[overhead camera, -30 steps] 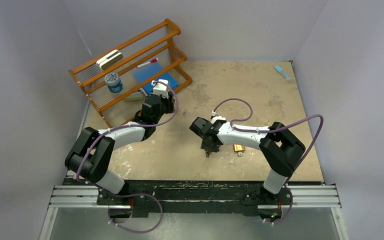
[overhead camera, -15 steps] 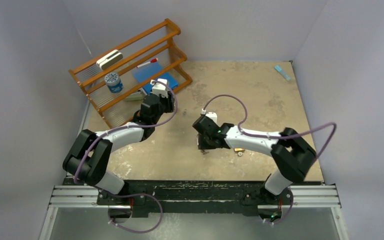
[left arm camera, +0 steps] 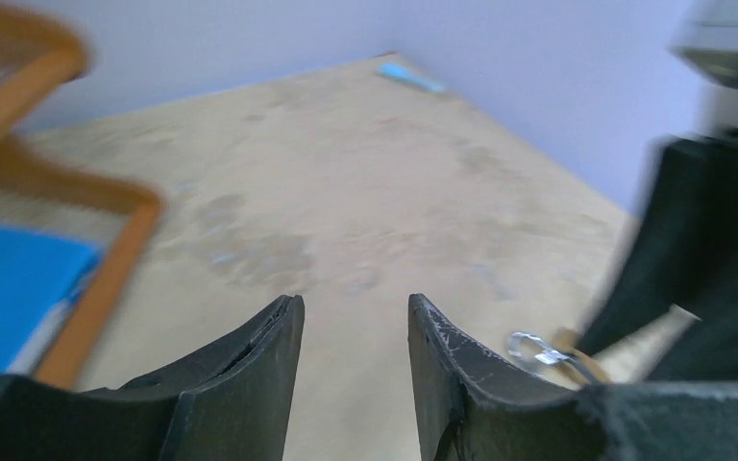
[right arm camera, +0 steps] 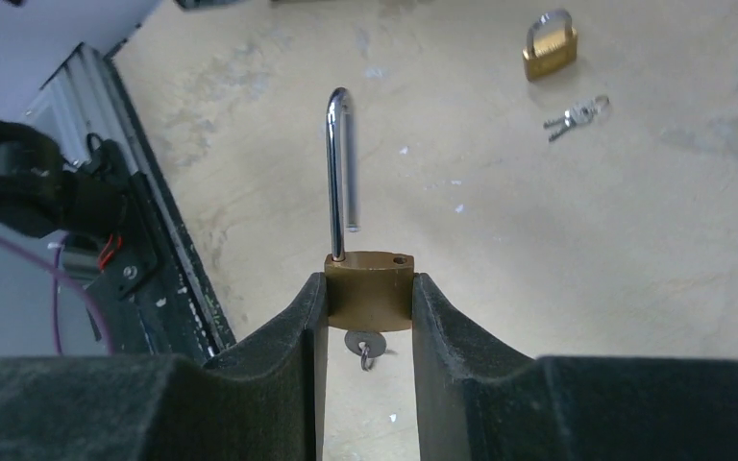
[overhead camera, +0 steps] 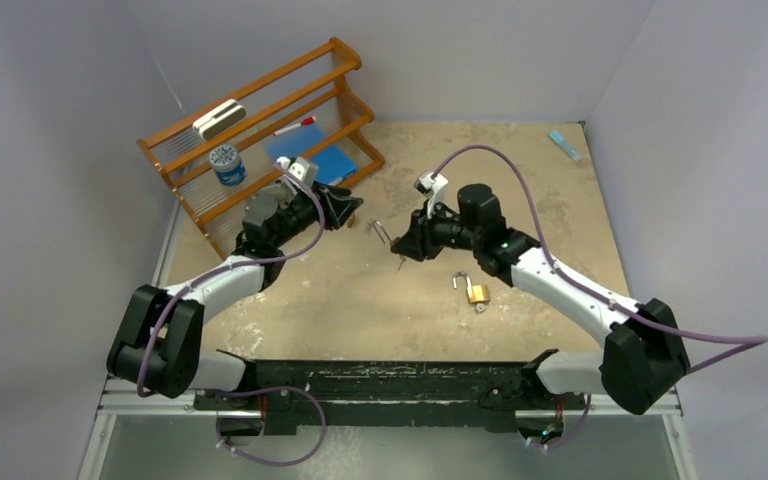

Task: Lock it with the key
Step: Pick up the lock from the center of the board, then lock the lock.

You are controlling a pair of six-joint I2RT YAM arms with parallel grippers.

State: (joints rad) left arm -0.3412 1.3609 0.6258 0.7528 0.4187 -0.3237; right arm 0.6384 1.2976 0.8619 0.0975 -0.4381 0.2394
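Padlock (right arm camera: 369,300), brass, its shackle (right arm camera: 338,163) standing open and the key (right arm camera: 365,348) sitting in its base, is being pinched by the right gripper (right arm camera: 367,281). It is now hanging lifted off the table (overhead camera: 560,200) and swung toward the left gripper (left arm camera: 353,307), which is turning to face it, fingers spread and empty. This probably means the shackle is about to be pressed shut.

Robot lab cell, plain walls (overhead camera: 50,150), aluminium rail (overhead camera: 135,403), worn tabletop (overhead camera: 540,200)
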